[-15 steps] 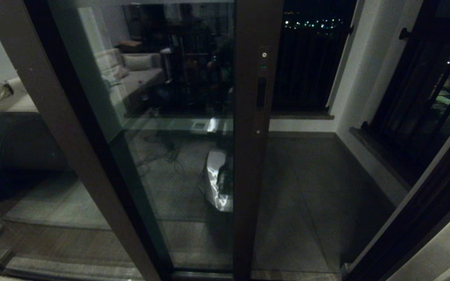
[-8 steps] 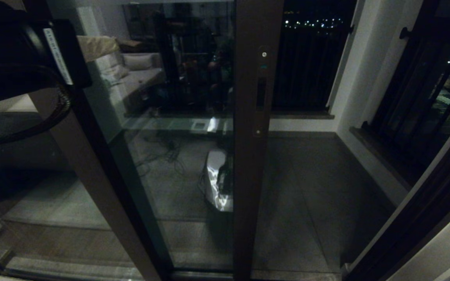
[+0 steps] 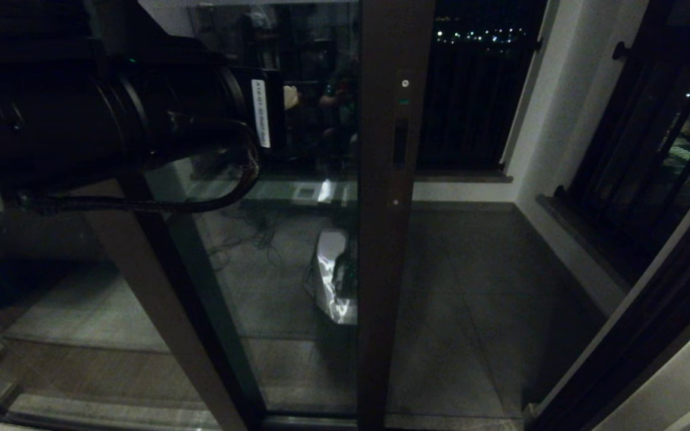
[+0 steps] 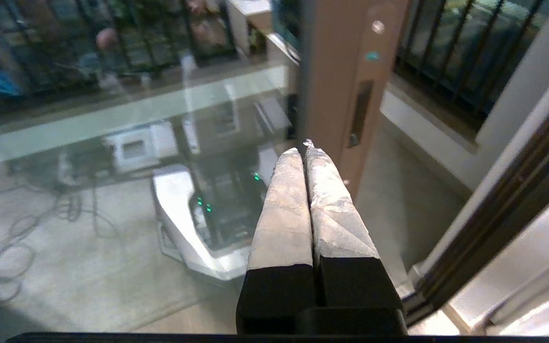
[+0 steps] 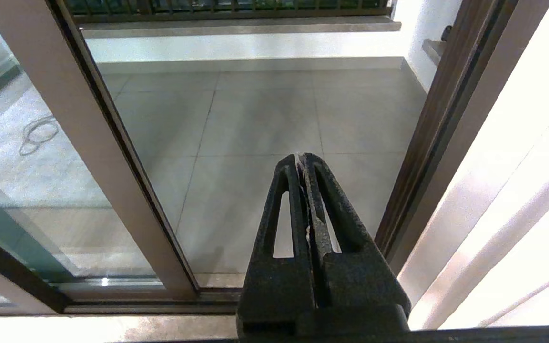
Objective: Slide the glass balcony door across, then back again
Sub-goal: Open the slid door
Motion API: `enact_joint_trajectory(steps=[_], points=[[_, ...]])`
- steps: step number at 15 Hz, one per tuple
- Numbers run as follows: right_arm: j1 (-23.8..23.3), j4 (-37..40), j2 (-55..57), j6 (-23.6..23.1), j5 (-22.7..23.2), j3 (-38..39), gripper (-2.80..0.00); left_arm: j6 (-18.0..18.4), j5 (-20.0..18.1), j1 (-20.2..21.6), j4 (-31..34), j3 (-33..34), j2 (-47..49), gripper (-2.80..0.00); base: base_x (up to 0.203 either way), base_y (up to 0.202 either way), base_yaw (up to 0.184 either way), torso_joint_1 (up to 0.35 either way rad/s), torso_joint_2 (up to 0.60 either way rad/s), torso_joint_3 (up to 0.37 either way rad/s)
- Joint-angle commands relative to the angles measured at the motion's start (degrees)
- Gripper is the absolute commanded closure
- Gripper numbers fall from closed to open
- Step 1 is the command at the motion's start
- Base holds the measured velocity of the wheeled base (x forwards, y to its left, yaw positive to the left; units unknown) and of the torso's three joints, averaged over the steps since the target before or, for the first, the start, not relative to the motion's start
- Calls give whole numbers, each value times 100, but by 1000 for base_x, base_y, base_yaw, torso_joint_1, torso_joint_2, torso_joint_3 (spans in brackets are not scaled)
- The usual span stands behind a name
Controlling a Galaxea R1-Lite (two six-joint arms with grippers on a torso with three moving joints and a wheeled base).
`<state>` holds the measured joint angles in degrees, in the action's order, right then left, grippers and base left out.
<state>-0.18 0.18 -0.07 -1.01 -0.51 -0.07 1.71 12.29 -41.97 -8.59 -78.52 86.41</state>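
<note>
The glass balcony door [image 3: 381, 269] stands partly open, its dark brown upright edge near the middle of the head view. That edge carries a narrow slot handle [image 3: 401, 140] and a small round lock [image 3: 405, 84]. My left arm [image 3: 111, 114] reaches in from the upper left, in front of the glass. In the left wrist view my left gripper [image 4: 303, 151] is shut and empty, pointing at the door edge [image 4: 331, 95] just short of the slot handle [image 4: 360, 112], apart from it. My right gripper [image 5: 303, 159] is shut and empty, low before the doorway, with the door edge [image 5: 79, 143] to one side.
A fixed glass panel's plain brown stile [image 3: 141, 269] slants at the left. The dark door jamb [image 3: 638, 335] borders the opening at the right. Beyond lie the tiled balcony floor [image 3: 489, 287] and a dark railing [image 3: 471, 90]. The glass reflects my base [image 3: 333, 275].
My left arm has come into the head view from the upper left and swung right toward the door's edge. The door has not moved.
</note>
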Motion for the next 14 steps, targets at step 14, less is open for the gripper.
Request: enact_joint_trajectory(steps=[14], points=[[1,17,7,5,-2,-1,0,-252,-44,-1145,-438,-3247,3351,0,0,0,0,0,0,0]])
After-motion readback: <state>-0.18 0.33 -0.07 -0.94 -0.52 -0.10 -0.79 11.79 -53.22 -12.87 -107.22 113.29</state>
